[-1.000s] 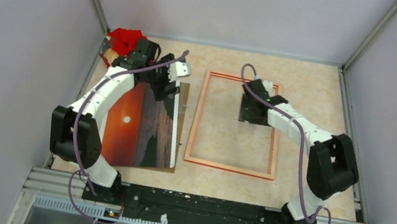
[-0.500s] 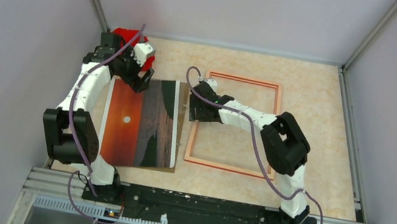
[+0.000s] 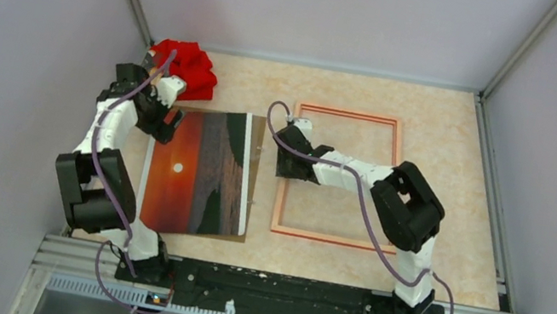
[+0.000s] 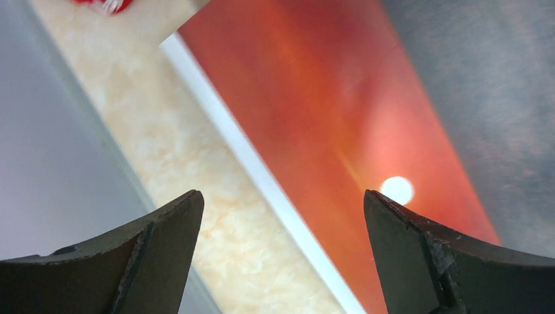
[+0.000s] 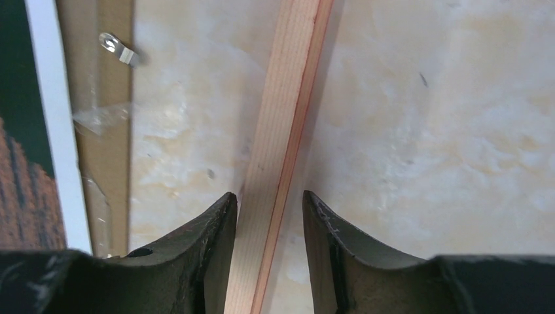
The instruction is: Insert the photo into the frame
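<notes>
The photo (image 3: 199, 169), a red-orange sunset print with a white border, lies face up on the left of the table. Its orange field (image 4: 327, 98) takes up the middle of the left wrist view. My left gripper (image 3: 168, 119) hovers over the photo's upper left corner, jaws wide open across its white left border (image 4: 280, 196), holding nothing. The frame (image 3: 387, 185) lies pale wood side up to the right of the photo. My right gripper (image 3: 288, 159) stands astride its left rail (image 5: 288, 98). The left finger (image 5: 219, 229) touches the rail, while a gap shows on the other side, midway (image 5: 268, 196).
A brown backing panel (image 3: 259, 132) lies under the photo, its edge (image 5: 114, 98) carrying a small metal clip (image 5: 121, 49). A red cloth (image 3: 187, 67) is bunched in the back left corner. Grey walls enclose the table on three sides.
The right arm swung left from inside the frame to its left rail, narrowed its jaws round it, and the frame slid slightly right. The left arm drew back left off the photo.
</notes>
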Robot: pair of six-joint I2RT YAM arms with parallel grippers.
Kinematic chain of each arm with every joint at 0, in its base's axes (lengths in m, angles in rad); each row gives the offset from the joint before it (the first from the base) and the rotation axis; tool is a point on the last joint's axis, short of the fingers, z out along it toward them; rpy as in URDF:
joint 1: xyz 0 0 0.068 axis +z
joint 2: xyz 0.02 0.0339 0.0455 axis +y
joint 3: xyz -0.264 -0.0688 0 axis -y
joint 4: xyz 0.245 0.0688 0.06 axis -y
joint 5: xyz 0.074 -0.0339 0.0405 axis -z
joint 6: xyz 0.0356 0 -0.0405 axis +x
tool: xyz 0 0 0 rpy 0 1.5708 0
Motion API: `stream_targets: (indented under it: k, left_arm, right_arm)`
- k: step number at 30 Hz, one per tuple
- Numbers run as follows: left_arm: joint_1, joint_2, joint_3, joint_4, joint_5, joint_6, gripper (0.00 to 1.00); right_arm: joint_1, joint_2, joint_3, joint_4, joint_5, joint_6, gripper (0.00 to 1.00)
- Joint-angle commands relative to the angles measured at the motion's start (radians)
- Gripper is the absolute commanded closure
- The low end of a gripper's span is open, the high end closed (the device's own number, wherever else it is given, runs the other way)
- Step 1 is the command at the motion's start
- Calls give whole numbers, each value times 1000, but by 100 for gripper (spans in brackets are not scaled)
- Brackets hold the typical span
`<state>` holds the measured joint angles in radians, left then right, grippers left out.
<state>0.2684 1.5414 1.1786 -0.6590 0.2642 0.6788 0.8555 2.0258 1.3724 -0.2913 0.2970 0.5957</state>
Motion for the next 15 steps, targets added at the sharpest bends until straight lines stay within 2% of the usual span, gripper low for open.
stream_targets:
  k: [1,4,6,11,15]
  left_arm:
    - [77,5,-15,63,-108,40,1]
    - [117,6,-47,119,-152,74,1]
    - [128,2,-68,158,-178,91,1]
    - [137,5,-126,257,-253,117,1]
    - [158,40,-157,355,-327,144,1]
  right_arm:
    - [-10,-82,-91,-10,65,9,59]
    - [-19,-97,-101,-20,64,-5,59]
    - [-21,-115,-82,-38,58,-21,54]
    - [-20,-177,26,-92,-7,-43,35]
    - [-36,-158,112,-65,-199,-65,31]
